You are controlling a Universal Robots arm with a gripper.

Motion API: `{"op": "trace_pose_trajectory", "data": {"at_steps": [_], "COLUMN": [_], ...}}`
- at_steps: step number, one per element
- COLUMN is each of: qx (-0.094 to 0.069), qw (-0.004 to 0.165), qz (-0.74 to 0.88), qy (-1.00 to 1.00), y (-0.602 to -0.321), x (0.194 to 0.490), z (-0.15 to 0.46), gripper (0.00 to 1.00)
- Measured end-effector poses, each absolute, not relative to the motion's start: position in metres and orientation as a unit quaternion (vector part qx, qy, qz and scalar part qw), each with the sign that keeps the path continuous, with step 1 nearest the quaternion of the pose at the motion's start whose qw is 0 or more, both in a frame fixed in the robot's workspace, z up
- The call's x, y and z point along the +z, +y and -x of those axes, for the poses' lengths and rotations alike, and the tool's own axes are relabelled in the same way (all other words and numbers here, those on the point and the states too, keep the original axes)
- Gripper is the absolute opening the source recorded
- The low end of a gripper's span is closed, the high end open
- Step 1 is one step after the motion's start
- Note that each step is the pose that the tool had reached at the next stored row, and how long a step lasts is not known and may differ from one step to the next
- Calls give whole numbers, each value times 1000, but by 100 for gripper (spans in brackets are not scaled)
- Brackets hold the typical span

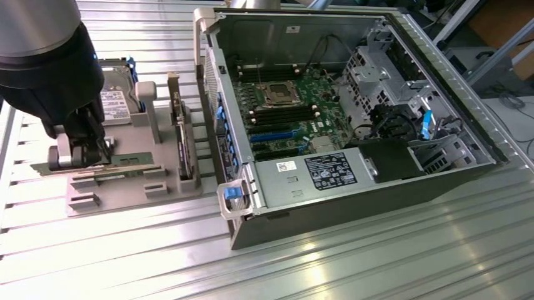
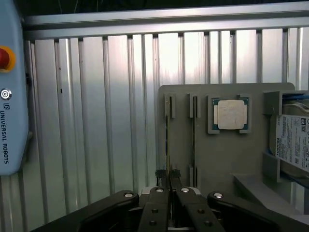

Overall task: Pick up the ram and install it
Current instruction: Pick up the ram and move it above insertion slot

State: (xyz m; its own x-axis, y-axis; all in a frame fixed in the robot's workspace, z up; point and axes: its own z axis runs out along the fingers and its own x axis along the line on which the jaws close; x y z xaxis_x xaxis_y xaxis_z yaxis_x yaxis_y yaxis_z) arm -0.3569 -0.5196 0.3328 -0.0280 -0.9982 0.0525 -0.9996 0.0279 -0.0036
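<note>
Here, my gripper (image 2: 167,180) is pinched narrow around the middle of the ram (image 2: 167,137), which is held on edge in the air, out of its slot above the grey tray (image 2: 219,159), near the processor (image 2: 231,114) and well apart from the open case (image 1: 334,106). Gripping near the middle (not the end) makes the ram less likely to tilt and jam in the slot when installed, or slip from my thin pads. Readable writing: "UNIVERSAL ROBOTS" on the pale blue housing (image 2: 9,116); the drive (image 2: 293,142) label seems to read Toshiba.
</note>
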Motion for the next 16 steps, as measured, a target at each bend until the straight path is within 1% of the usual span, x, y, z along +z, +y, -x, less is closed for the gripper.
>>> {"op": "trace_pose_trajectory", "data": {"at_steps": [16], "qx": [28], "qw": [26], "qz": [-697], "qy": [-716], "y": [-520], "x": [361], "z": [357], "gripper": [12]}}
